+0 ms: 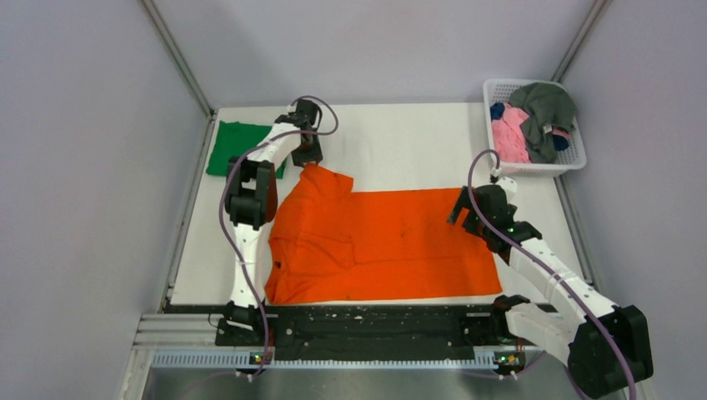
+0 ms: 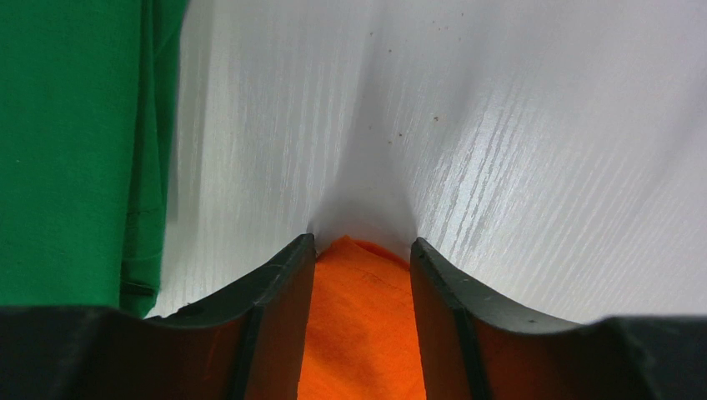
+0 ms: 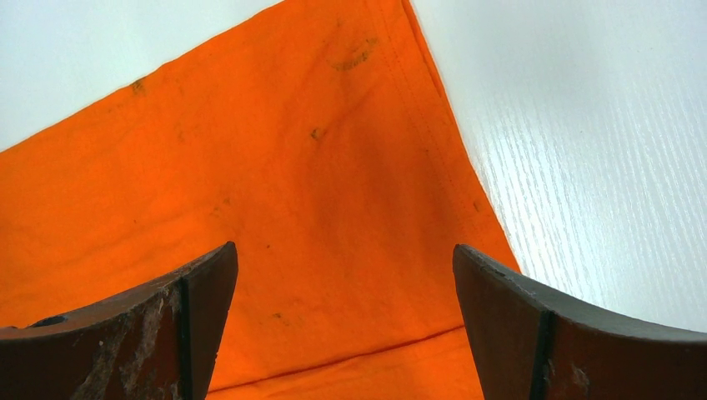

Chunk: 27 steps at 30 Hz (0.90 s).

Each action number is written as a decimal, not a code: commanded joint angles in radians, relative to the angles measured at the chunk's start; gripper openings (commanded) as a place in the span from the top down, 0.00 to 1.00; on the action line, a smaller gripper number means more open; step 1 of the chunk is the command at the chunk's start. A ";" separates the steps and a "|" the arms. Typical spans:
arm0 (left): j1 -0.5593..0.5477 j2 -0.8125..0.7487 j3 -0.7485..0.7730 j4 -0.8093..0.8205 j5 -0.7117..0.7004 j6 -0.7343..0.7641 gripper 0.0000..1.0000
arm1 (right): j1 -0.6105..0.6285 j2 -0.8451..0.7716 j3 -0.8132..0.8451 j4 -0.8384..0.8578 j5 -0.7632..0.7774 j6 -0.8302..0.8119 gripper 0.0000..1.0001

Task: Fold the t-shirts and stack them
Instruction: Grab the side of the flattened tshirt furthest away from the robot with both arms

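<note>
Folding in hand: left gripper (image 2: pixel 363 244) is closing on the far sleeve of the orange t-shirt (image 1: pixel 392 242), spread mid-table. The right gripper (image 3: pixel 346 254) hangs wide open and empty above its far hem corner, and by all appearances must grasp there next.

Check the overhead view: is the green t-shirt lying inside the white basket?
No, the green t-shirt lies flat on the table at the far left, while the white basket stands at the far right.

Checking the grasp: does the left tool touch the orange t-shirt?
Touching. Left wrist view shows the orange t-shirt inside the closing left tool, against both fingers.
</note>
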 commanded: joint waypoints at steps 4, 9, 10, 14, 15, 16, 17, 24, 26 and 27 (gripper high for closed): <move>0.001 0.037 0.001 0.040 0.018 0.018 0.55 | 0.007 0.018 0.034 0.036 0.042 -0.009 0.01; 0.001 0.055 0.006 0.043 0.016 0.023 0.67 | 0.006 0.062 0.054 0.058 0.059 -0.004 0.01; 0.001 0.057 0.007 0.043 0.017 0.023 0.71 | 0.005 0.077 0.067 0.066 0.061 0.003 0.01; 0.001 0.054 0.013 0.041 0.038 0.031 0.96 | -0.005 0.176 0.147 0.124 0.088 -0.017 0.01; 0.001 0.050 0.014 0.040 0.042 0.034 1.00 | -0.014 0.228 0.187 0.120 0.097 -0.030 0.02; 0.001 0.045 0.016 0.037 0.048 0.036 1.00 | -0.023 0.271 0.230 0.112 0.112 -0.035 0.02; 0.001 0.036 0.018 0.037 0.059 0.040 1.00 | -0.033 0.317 0.270 0.106 0.130 -0.035 0.02; -0.004 -0.101 -0.038 0.048 0.121 0.036 1.00 | -0.135 0.666 0.535 0.016 0.161 -0.062 0.15; -0.010 -0.151 -0.084 0.074 0.123 0.032 1.00 | -0.143 0.752 0.610 -0.028 0.187 -0.070 0.19; -0.012 -0.177 -0.111 0.087 0.128 0.031 1.00 | -0.145 0.791 0.640 -0.041 0.199 -0.075 0.21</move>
